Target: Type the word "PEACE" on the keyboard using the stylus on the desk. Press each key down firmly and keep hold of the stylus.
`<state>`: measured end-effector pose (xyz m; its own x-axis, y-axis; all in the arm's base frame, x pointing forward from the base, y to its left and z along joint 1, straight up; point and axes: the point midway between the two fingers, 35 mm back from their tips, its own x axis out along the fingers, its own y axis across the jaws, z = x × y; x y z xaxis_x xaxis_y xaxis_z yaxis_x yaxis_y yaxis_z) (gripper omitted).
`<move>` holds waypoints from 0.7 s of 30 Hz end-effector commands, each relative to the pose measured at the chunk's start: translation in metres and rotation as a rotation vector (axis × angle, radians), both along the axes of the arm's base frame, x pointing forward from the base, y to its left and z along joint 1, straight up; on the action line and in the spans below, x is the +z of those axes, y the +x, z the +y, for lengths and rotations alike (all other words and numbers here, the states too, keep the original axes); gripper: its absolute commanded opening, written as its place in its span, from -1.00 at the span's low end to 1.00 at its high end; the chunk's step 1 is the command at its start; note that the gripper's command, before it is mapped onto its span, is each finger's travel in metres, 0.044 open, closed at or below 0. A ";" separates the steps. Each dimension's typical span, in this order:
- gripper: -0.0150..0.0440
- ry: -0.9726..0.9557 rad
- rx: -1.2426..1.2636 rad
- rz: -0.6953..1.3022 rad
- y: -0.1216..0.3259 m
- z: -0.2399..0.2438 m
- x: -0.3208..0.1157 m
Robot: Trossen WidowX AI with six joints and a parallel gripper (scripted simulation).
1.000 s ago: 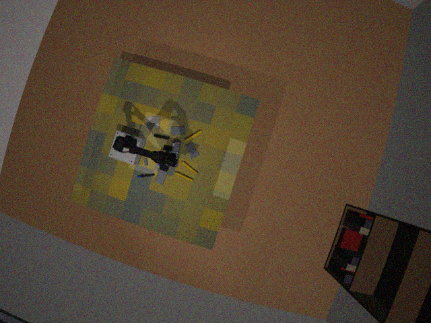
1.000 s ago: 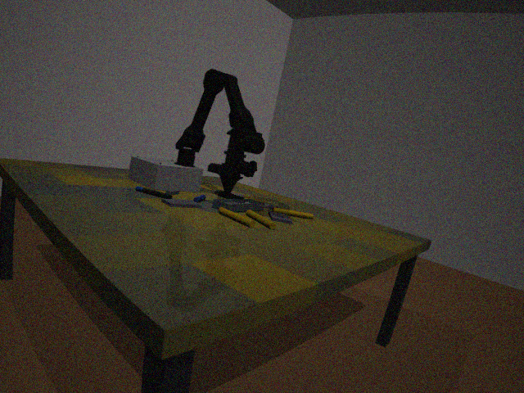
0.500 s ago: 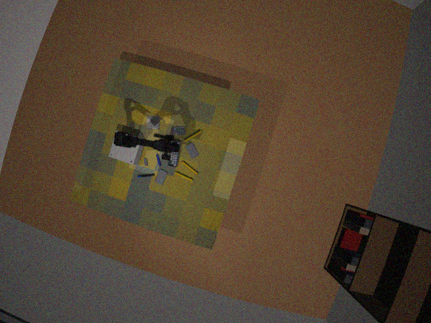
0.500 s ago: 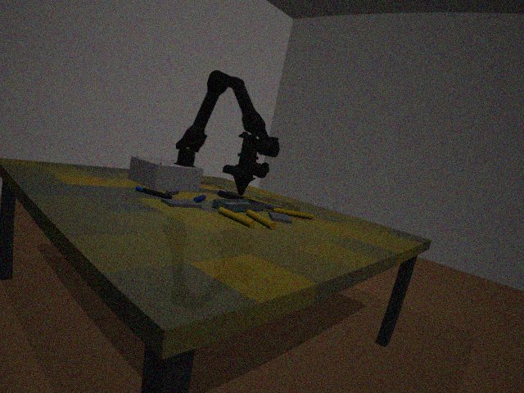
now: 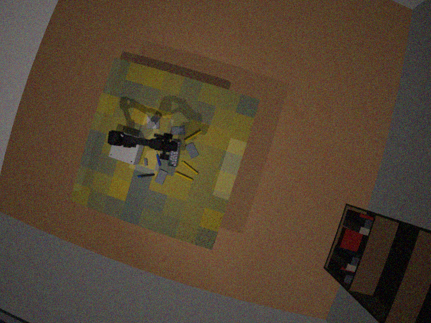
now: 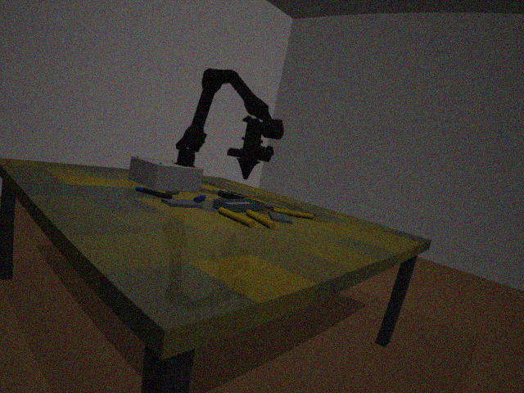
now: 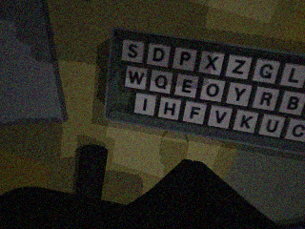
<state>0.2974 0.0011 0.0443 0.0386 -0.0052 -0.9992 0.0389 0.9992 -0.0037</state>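
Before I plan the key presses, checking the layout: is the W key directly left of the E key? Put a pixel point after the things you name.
No, the Q key (image 7: pixel 161 82) sits between W (image 7: pixel 135 78) and E (image 7: pixel 187 86).

Yellow sticks on patchwork tabletop, dark bookcase, pale walls
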 end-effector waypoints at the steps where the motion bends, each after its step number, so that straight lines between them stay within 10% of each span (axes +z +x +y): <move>1: -0.49 0.000 0.000 0.003 0.000 0.000 -0.003; 8: -0.14 0.000 0.000 0.003 -0.001 0.000 -0.001; 12: -0.49 0.000 0.000 0.003 -0.001 0.000 -0.002; 21: -0.49 0.000 0.000 0.003 -0.001 0.000 -0.002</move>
<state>0.2965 0.0011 0.0428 0.0359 -0.0051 -0.9993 0.0389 0.9992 -0.0037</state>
